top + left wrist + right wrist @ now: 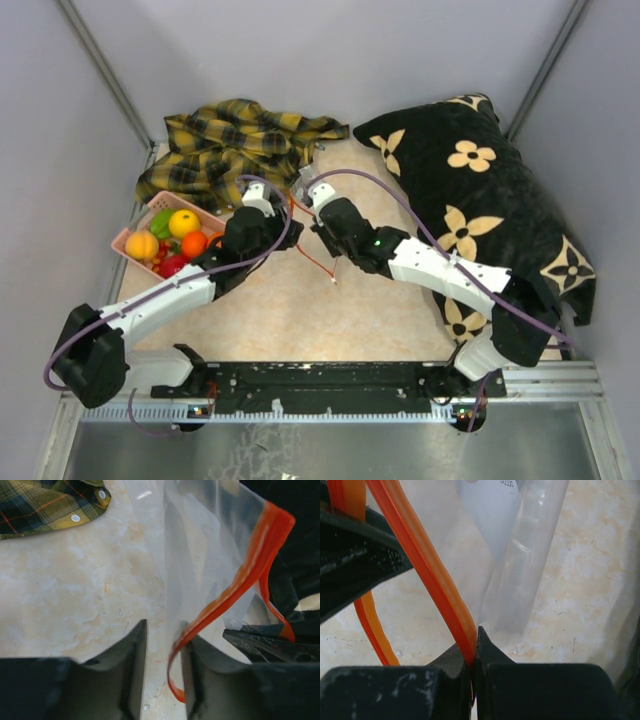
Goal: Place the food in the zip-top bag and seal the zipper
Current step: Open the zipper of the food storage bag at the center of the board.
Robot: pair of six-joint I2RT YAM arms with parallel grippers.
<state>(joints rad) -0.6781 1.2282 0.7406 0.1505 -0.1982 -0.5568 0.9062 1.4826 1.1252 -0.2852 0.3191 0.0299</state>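
While clamping the zipper point(427, 575) of the zip-top bag point(200, 545) in the right gripper point(475, 650), hovering the left gripper point(164, 645), jaws apart around that strip, leaving food point(175, 238) in the pink basket point(125, 240).

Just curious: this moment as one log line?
right claw: pinching zipper of bag | left claw: open | food: in basket

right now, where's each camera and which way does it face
top external: above and behind the bases, facing down: table, left arm, right arm, food.
left wrist: on the left arm, facing past the open left gripper at the zip-top bag.
right wrist: on the right arm, facing past the right gripper, shut on the zipper.
shared: both wrist views show the zipper.
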